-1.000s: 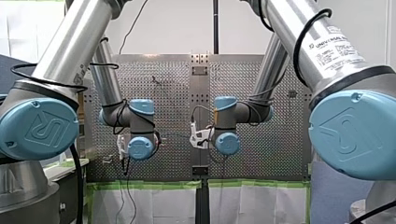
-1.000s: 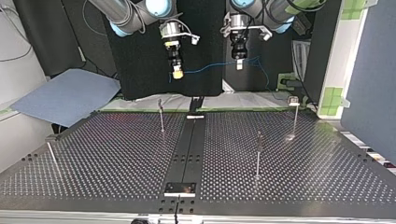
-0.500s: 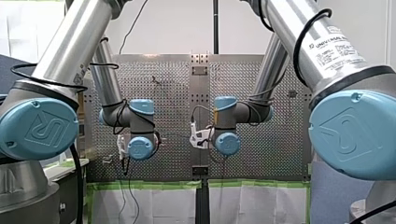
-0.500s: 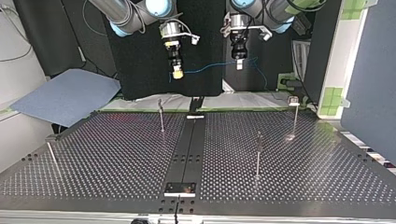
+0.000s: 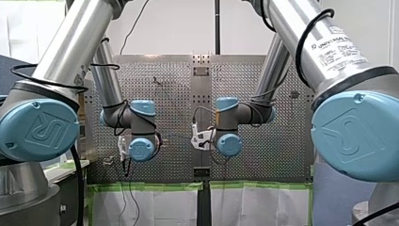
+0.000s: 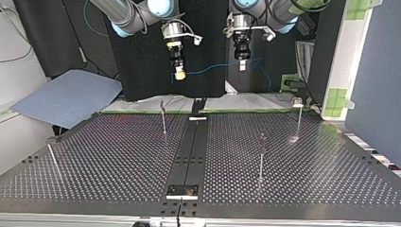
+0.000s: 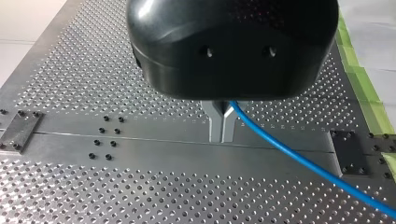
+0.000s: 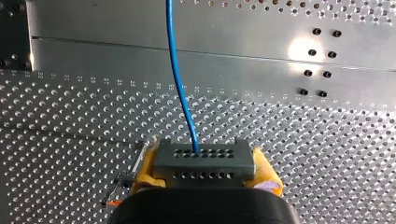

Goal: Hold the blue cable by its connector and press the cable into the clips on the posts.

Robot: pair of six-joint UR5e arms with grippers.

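In the top view both grippers hang above the table's far edge. The blue cable (image 6: 208, 69) is strung between them. My right gripper (image 6: 179, 74), at that view's left, has yellow pads. In the right wrist view my right gripper (image 8: 204, 164) is shut on the grey connector (image 8: 203, 154), and the cable (image 8: 180, 79) runs straight ahead from it. My left gripper (image 6: 242, 65) is shut on the cable. In the left wrist view its metal fingers (image 7: 215, 126) pinch the cable (image 7: 303, 163), which trails off to one side. Several thin posts (image 6: 163, 116) (image 6: 261, 153) (image 6: 298, 113) with clips stand on the table below.
The perforated table (image 6: 118, 161) has a solid centre strip (image 6: 191, 151) with small dark plates. Another post (image 6: 51, 153) leans near the top view's left edge. A blue sheet (image 6: 66, 97) lies beyond the table at that view's left. In the front view the wrists hide both grippers.
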